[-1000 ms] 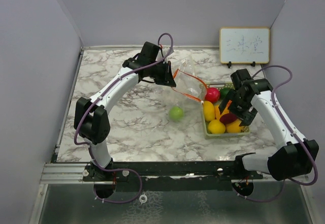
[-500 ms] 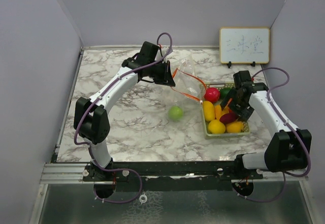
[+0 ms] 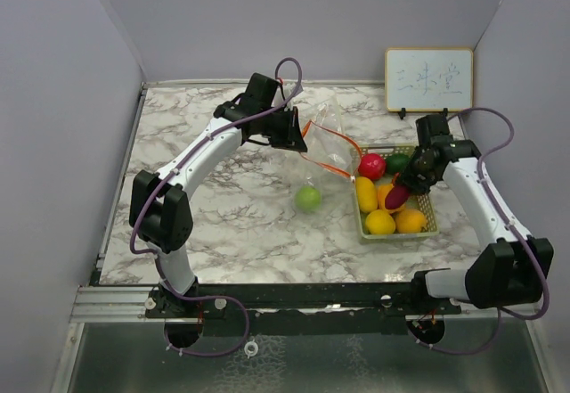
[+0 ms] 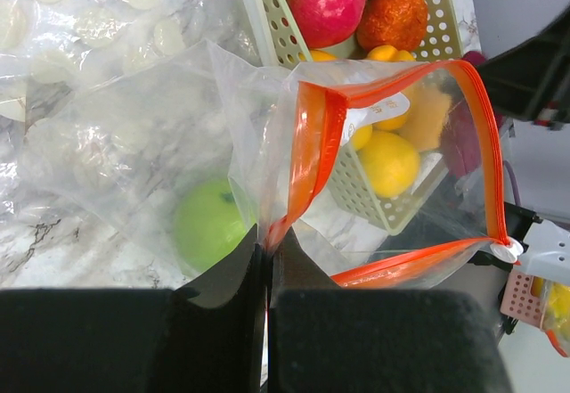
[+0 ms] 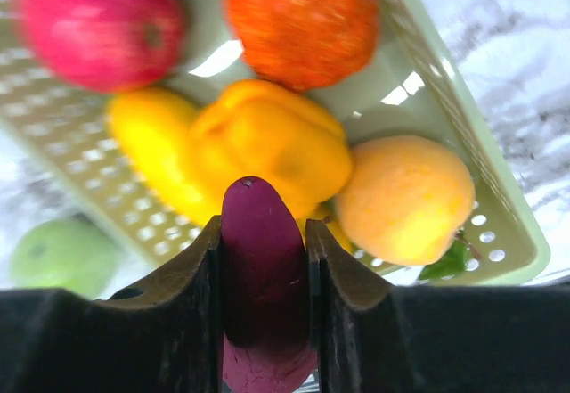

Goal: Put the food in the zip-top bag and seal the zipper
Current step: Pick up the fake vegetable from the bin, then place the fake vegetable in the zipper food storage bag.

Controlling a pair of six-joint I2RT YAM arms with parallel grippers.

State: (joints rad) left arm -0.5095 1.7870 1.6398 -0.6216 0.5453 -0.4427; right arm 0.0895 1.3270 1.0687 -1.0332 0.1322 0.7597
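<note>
The clear zip-top bag with an orange zipper hangs open, and my left gripper is shut on one corner of its zipper edge. A green apple lies on the table; it shows through the plastic and I cannot tell whether it is inside the bag. My right gripper is shut on a purple food piece, just above the pale green basket. In the basket lie a pink-red apple, an orange fruit, a yellow pepper and a yellow-orange fruit.
A small whiteboard stands at the back right against the wall. Grey walls close in the marble table on the left, back and right. The basket sits right of the bag's mouth.
My right gripper has closed on the purple piece in the basket and raised it slightly. The left arm and the bag have stayed where they were.
</note>
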